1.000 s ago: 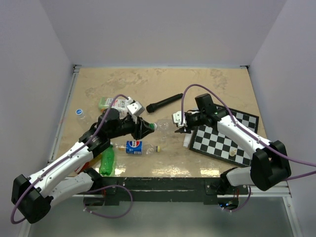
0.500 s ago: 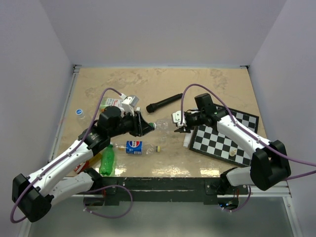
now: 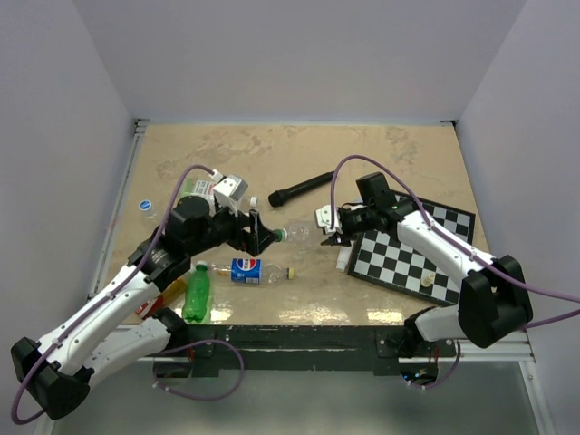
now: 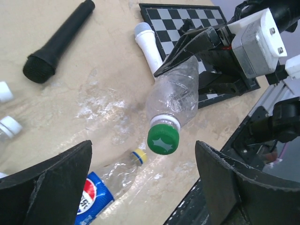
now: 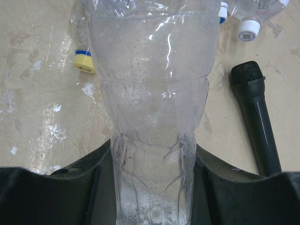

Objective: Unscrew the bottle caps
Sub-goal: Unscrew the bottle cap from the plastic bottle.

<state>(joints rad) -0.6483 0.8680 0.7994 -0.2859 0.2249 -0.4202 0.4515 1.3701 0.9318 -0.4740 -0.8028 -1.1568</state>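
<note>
The clear, crinkled bottle [image 4: 176,96] has a green cap [image 4: 163,139]. Nearer lies a bottle with a blue Pepsi label [image 3: 246,270] and a yellow cap [image 4: 138,154], left of it a bright green bottle [image 3: 197,294]. The chessboard [image 3: 408,263] is checked black and white, and the table [image 3: 272,154] is mottled beige.

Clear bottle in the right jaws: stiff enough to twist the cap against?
Probably not very. The clear bottle looks thin-walled, crinkled and empty, so likely light and easily crushed. The jaws of the right gripper hold it at the end far from the green cap, so the neck may flex or twist under torque. Smooth plastic might slip too.
</note>
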